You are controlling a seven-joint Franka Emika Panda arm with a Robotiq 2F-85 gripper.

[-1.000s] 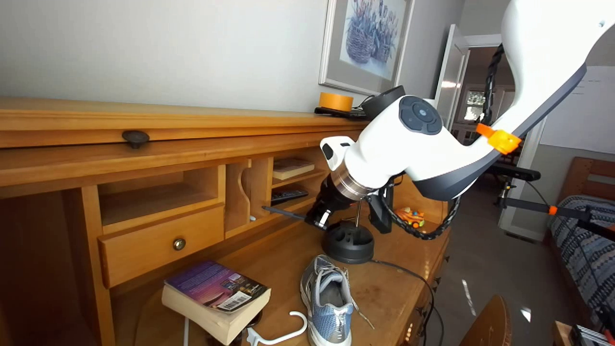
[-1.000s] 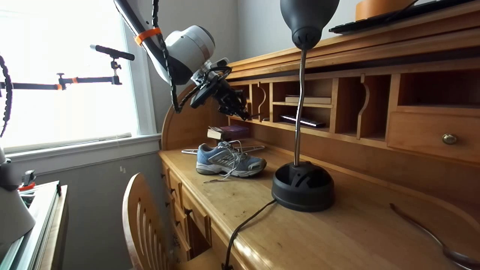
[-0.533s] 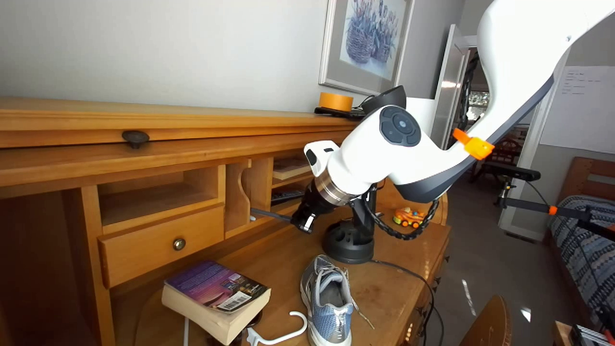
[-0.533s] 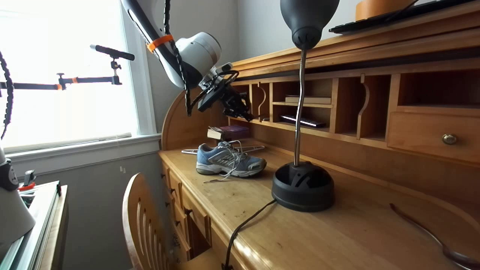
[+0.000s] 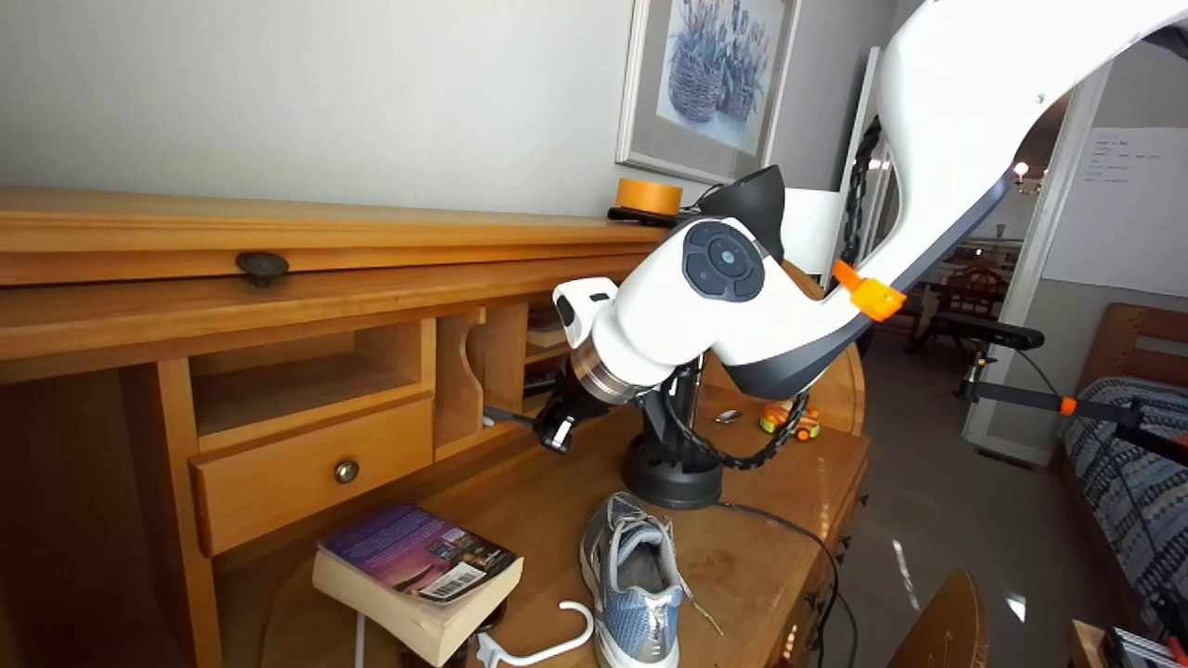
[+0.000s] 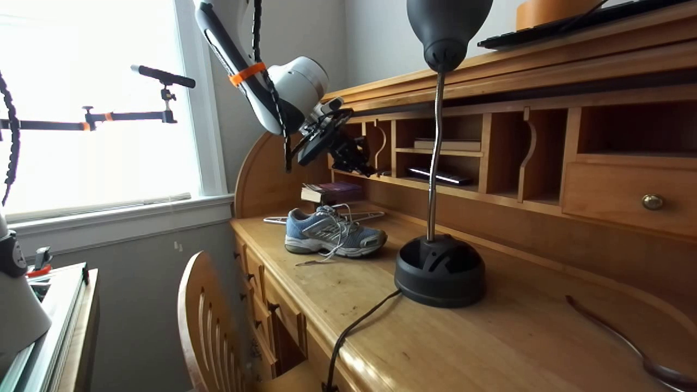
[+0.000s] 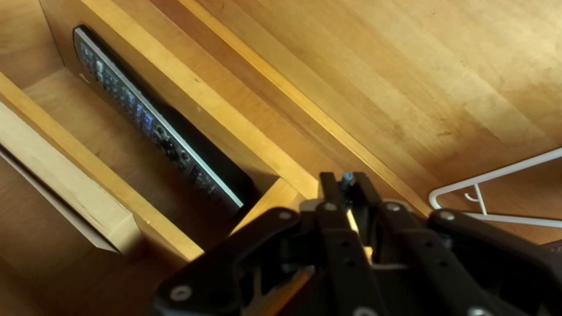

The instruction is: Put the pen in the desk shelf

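Note:
My gripper (image 5: 554, 433) is shut on the thin dark pen (image 5: 510, 417), which points out from the fingertips toward the desk shelf (image 5: 458, 376). The pen's far end passes behind the edge of the curved divider, at the opening of a narrow upright compartment, and is hidden there. In the wrist view, the bluish end of the pen (image 7: 347, 178) shows between the fingertips (image 7: 350, 186), close to the front edge of the shelf. In an exterior view the gripper (image 6: 372, 171) is just before the shelf (image 6: 486, 155), and the pen cannot be made out clearly there.
A black remote (image 7: 158, 127) lies in the neighbouring compartment, with a book (image 7: 70, 180) above. A black lamp (image 6: 440, 272) stands on the desk near the arm. A sneaker (image 5: 640, 584), a thick book (image 5: 422, 566) and a white hanger (image 5: 583, 617) lie below the gripper.
My gripper has moved along and toward the shelf with the pen. The pen's far end has gone from before an upright panel to behind the curved divider's edge.

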